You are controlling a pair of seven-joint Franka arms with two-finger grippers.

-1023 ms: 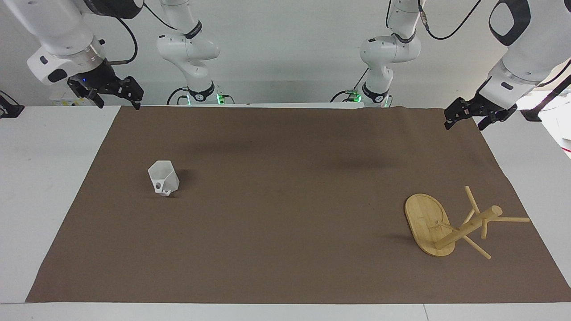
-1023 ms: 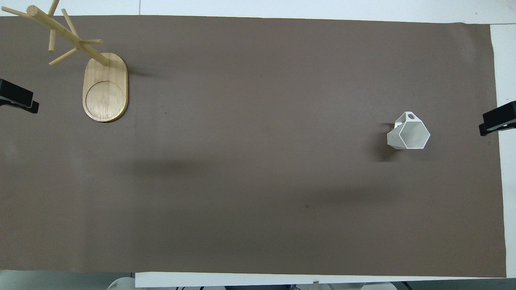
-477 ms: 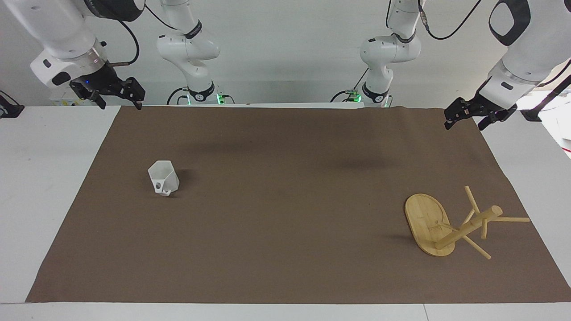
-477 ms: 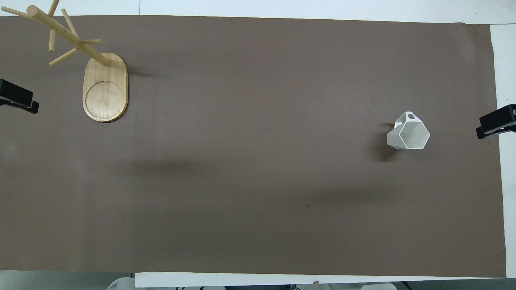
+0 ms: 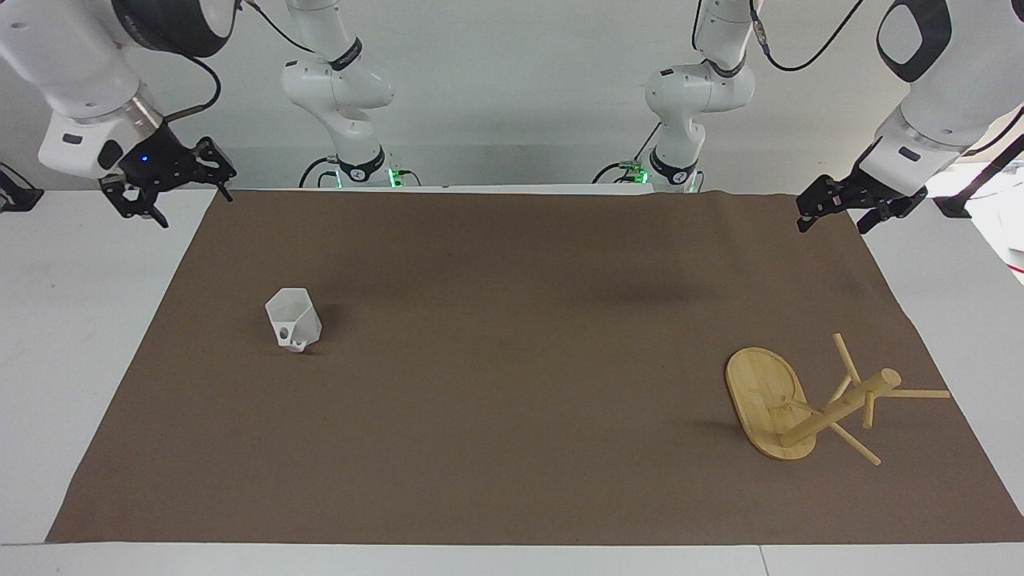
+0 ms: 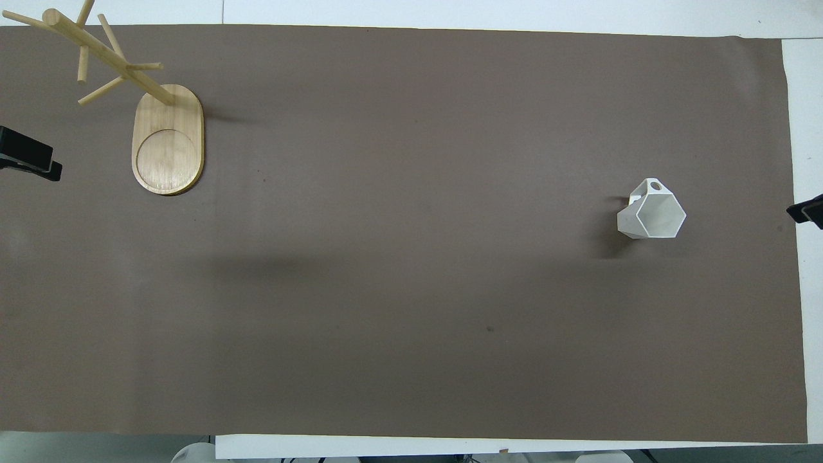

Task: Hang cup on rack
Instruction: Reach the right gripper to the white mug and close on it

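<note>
The white faceted cup [image 5: 294,320] stands rim up on the brown mat toward the right arm's end; its handle points away from the robots. It also shows in the overhead view [image 6: 651,213]. The bamboo rack [image 5: 832,410] stands toward the left arm's end on its oval base [image 6: 168,143], with nothing on its pegs. My right gripper [image 5: 197,212] is open and empty, up in the air over the mat's end edge, well apart from the cup; only its tip [image 6: 807,211] shows from overhead. My left gripper [image 5: 830,230] is open and empty, waiting over the mat's edge [image 6: 27,159].
The brown mat [image 5: 512,416] covers most of the white table [image 5: 72,320]. The white bases of my two arms stand at the robots' edge of the table.
My right gripper has swung outward toward the right arm's end of the table and turned, sliding almost out of the overhead view. The left arm, cup and rack have not moved.
</note>
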